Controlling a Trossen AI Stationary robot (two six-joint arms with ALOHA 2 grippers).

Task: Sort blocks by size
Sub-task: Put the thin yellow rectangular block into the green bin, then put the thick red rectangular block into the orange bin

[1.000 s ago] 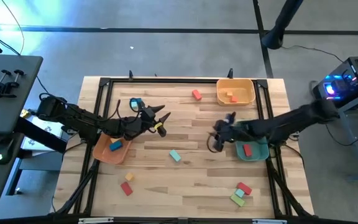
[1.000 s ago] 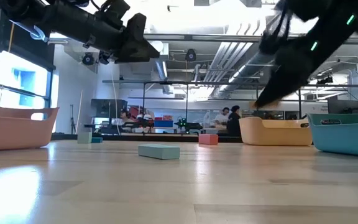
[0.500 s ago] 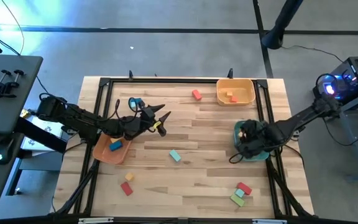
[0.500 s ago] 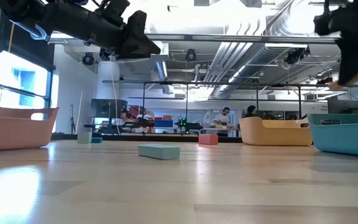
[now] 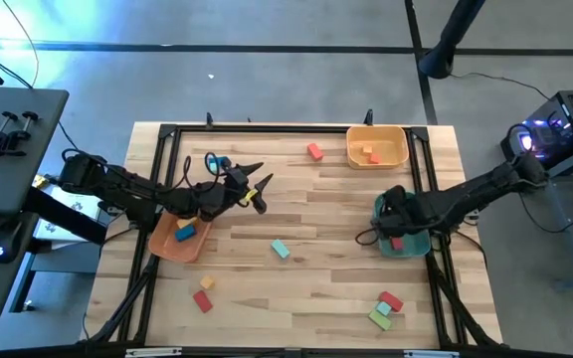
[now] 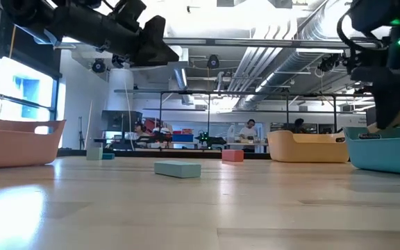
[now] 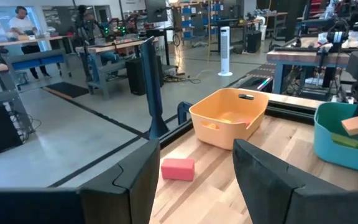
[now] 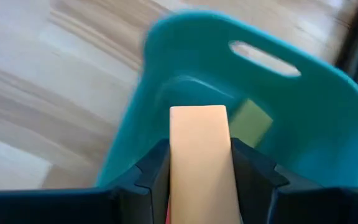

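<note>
My right gripper (image 5: 394, 211) hangs over the teal bin (image 5: 412, 249) at the table's right side, shut on a pale orange bar block (image 8: 199, 146). That bin holds a red block (image 5: 397, 242) and a light green block (image 8: 252, 118). Above the table's left middle, my left gripper (image 5: 258, 191) stands open and level with nothing in it. Loose blocks lie flat on the table: a red one (image 5: 314, 151) at the far side, a teal one (image 5: 281, 249) in the middle, and a yellow (image 5: 207, 283) and a red one (image 5: 202, 301) near the front left. My right gripper pinches the pale orange bar by its two long sides (image 8: 178, 163) between its two fingers (image 8: 149, 177). The bar runs along the fingers and sticks out past their tips. The fingers slant steeply down from above. The bar is lifted clear, over the teal bin's opening (image 8: 185, 93).
A salmon bin (image 5: 167, 247) with a blue block (image 5: 185, 234) sits under the left arm. A yellow-orange bin (image 5: 391, 134) with orange blocks stands at the far right. Red, teal and green blocks (image 5: 386, 308) cluster at the near right. A black frame (image 5: 267, 128) borders the table.
My right gripper has carried the pale orange bar from the table's middle toward the right edge, ending over the teal bin. On the way it has rolled and tipped from a medium slant to steeply downward. It has stayed shut on the bar.
</note>
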